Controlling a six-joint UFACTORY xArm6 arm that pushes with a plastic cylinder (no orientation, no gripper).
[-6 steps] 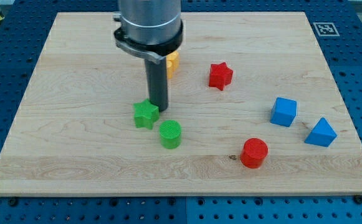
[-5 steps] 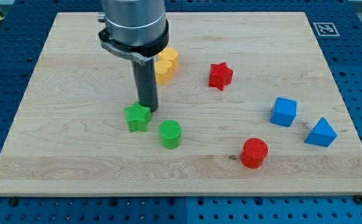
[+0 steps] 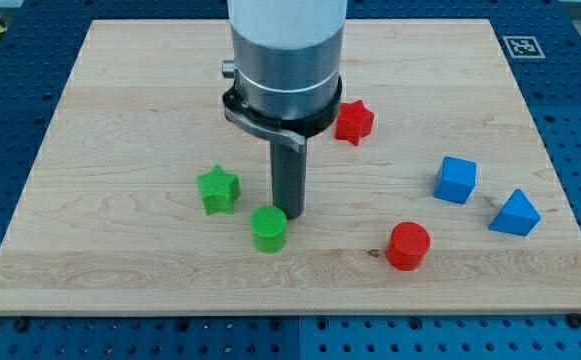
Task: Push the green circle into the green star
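The green circle (image 3: 268,228) is a short ribbed cylinder on the wooden board (image 3: 120,90), low and left of centre. The green star (image 3: 218,189) lies a short way up and to the view's left of it, with a small gap between them. My tip (image 3: 290,213) rests on the board right against the circle's upper right side. The rod rises from there to the grey arm body (image 3: 286,60).
A red star (image 3: 354,121) sits right of the arm body. A red cylinder (image 3: 407,246) lies at the lower right. A blue cube (image 3: 455,179) and a blue triangular block (image 3: 515,213) lie at the view's right. The yellow blocks are hidden behind the arm.
My tip moved from beside the green star's upper right to the green circle's upper right. The star first slid a little left. The circle has shifted slightly down and left.
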